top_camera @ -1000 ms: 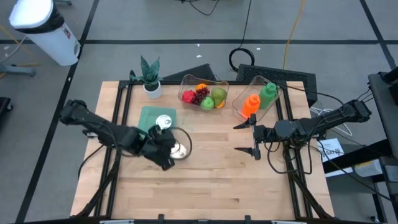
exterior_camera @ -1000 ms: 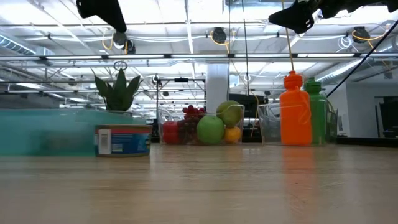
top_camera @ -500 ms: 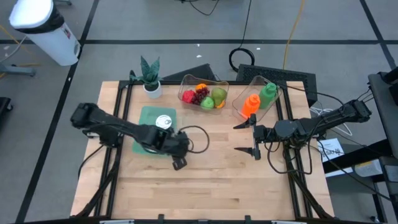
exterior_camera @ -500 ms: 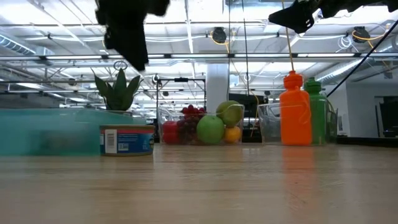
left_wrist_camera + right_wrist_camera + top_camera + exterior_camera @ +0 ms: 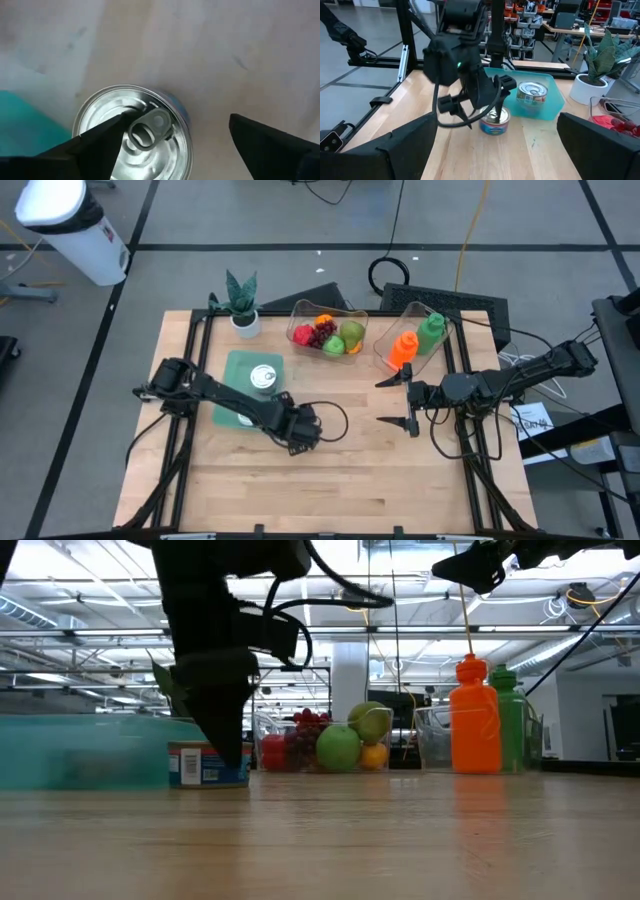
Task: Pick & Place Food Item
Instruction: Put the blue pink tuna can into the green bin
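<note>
While one can (image 5: 264, 376) already sits on the teal tray (image 5: 232, 366), a second can (image 5: 495, 121) stands on the bare table beside it, under my left gripper (image 5: 172, 137), fingers spread around it, not yet clamped; lifting remains. My right gripper (image 5: 392, 400) waits open.

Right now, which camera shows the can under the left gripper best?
The left wrist view: the can fills it, lid and pull tab clear between open fingers. The right wrist view shows its side; the low view half hides it; the high view hides it under the left gripper.
</note>
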Controlling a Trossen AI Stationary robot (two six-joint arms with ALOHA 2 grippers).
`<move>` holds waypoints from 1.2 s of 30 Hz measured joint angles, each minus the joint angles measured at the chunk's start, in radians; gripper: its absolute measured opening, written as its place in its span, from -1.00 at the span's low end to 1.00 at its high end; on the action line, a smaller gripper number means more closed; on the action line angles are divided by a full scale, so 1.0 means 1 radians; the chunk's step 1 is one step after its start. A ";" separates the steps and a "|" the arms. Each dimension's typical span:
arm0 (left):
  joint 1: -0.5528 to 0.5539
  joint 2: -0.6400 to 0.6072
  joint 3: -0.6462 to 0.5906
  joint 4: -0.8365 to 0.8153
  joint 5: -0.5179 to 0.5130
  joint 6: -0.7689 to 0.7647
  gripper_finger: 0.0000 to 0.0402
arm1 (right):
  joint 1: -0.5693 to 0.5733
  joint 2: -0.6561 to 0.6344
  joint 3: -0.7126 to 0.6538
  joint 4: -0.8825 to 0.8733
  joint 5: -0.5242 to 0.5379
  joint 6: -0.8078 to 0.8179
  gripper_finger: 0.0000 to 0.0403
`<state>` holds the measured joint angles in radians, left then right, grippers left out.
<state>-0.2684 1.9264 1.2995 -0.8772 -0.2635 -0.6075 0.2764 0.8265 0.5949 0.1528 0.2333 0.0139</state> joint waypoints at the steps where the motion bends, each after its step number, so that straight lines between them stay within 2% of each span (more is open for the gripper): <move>1: -0.005 0.009 0.000 -0.005 -0.031 -0.014 0.86 | 0.000 0.000 0.000 0.000 0.000 0.000 0.96; 6: -0.027 0.017 -0.004 -0.016 -0.097 -0.033 0.81 | 0.000 0.000 0.000 0.000 0.000 0.000 0.96; 10: -0.026 0.015 -0.003 -0.022 -0.064 -0.049 0.65 | 0.000 0.000 0.000 0.000 0.000 0.000 0.96; 15: -0.027 0.014 -0.003 -0.033 -0.061 -0.068 0.20 | 0.000 0.000 0.000 0.000 0.000 0.001 0.96; 18: -0.023 0.014 -0.002 -0.050 -0.068 -0.166 -0.08 | 0.000 0.000 0.000 0.000 0.000 0.001 0.96; 28: -0.014 0.015 -0.004 -0.056 -0.038 -0.188 -0.72 | 0.000 0.000 0.000 0.000 0.000 0.001 0.96; 36: -0.024 0.016 -0.004 -0.053 -0.056 -0.182 -0.76 | 0.000 0.000 0.000 0.000 0.000 0.001 0.96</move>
<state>-0.2928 1.9423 1.2958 -0.9299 -0.3196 -0.7898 0.2765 0.8265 0.5949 0.1528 0.2336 0.0151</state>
